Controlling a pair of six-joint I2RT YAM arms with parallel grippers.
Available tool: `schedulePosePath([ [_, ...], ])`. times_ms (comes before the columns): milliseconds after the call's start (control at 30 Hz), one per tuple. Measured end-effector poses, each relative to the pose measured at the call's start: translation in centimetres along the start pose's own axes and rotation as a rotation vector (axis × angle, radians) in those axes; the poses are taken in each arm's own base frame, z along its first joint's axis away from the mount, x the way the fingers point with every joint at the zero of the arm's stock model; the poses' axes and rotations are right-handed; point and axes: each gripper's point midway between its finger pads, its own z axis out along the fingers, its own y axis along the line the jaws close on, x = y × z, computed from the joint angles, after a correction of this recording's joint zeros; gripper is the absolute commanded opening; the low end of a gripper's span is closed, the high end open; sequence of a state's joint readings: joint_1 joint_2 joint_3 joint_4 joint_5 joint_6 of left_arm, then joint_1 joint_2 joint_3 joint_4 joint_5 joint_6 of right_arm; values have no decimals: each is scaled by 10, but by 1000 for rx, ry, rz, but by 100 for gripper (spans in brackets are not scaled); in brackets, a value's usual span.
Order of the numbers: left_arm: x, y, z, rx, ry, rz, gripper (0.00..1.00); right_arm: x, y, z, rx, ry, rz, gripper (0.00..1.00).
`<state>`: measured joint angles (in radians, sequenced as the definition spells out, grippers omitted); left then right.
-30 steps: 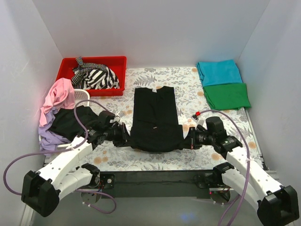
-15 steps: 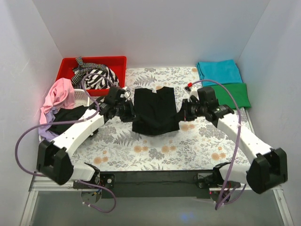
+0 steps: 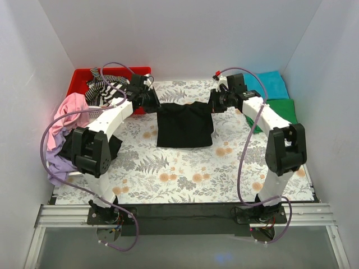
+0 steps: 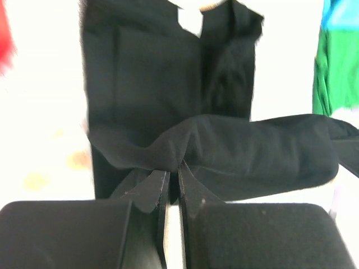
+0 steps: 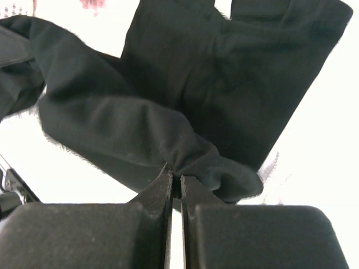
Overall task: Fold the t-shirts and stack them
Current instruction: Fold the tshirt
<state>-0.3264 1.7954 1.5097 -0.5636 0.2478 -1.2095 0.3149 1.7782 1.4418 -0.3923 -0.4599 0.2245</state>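
A black t-shirt [image 3: 185,124] lies doubled over in the middle of the flowered table. My left gripper [image 3: 155,104] is shut on its left corner [image 4: 162,154] at the far edge. My right gripper [image 3: 213,104] is shut on the right corner [image 5: 188,162]. The hem they hold hangs over the lower layer of the shirt. Folded teal [image 3: 263,84] and green [image 3: 277,112] t-shirts lie at the far right, partly behind my right arm. A striped t-shirt [image 3: 109,89] sits in the red bin [image 3: 81,78]. Pink [image 3: 70,112], lilac [image 3: 56,165] and another black t-shirt are heaped at the left.
White walls close the table on three sides. A white slotted basket [image 3: 96,114] shows under the heap at the left, largely covered. Cables loop from both arms above the table. Bare flowered tabletop [image 3: 185,174] stretches in front of the black shirt.
Both grippers have carried the black shirt's near hem away from the arm bases to the far edge, halving the shirt's length. Both arms now stretch far out.
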Motion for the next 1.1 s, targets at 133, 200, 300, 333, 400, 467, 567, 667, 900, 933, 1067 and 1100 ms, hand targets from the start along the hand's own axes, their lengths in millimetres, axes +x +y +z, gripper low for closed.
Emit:
schedulePosePath([
  [133, -26, 18, 28, -5, -20, -15, 0, -22, -22, 27, -21, 4, 17, 1],
  [200, -35, 30, 48, 6, -14, -32, 5, -32, -36, 45, -28, 4, 27, 19],
  [300, -35, 43, 78, 41, 20, -46, 43, -41, -55, 68, -41, 9, 44, 50],
  [333, -33, 49, 89, 51, 32, -49, 53, -44, -64, 78, -46, 6, 49, 63],
  [400, -28, 57, 109, 73, 53, -56, 58, -47, -78, 92, -42, -2, 52, 70],
  [467, -37, 49, 117, 99, 30, -30, 59, -48, -94, 103, -32, -6, 67, 72],
  [567, -59, 42, 121, 103, -38, 25, 61, -48, -108, 104, -3, -11, 75, 72],
  [667, -75, 43, 114, 91, -88, 48, 61, -62, -106, 90, 7, -46, 48, 73],
  [900, -87, 17, 68, 188, -133, 48, 61, -109, -43, 38, -96, -165, -63, 71],
  [933, -86, 9, 61, 226, -130, 50, 61, -111, -33, 36, -121, -170, -79, 70],
  [1067, -73, -20, 50, 387, -73, 49, 61, -99, -3, 48, -213, -132, -104, 69],
  [1100, -67, -24, 52, 416, -50, 44, 61, -93, -1, 54, -228, -114, -101, 69],
])
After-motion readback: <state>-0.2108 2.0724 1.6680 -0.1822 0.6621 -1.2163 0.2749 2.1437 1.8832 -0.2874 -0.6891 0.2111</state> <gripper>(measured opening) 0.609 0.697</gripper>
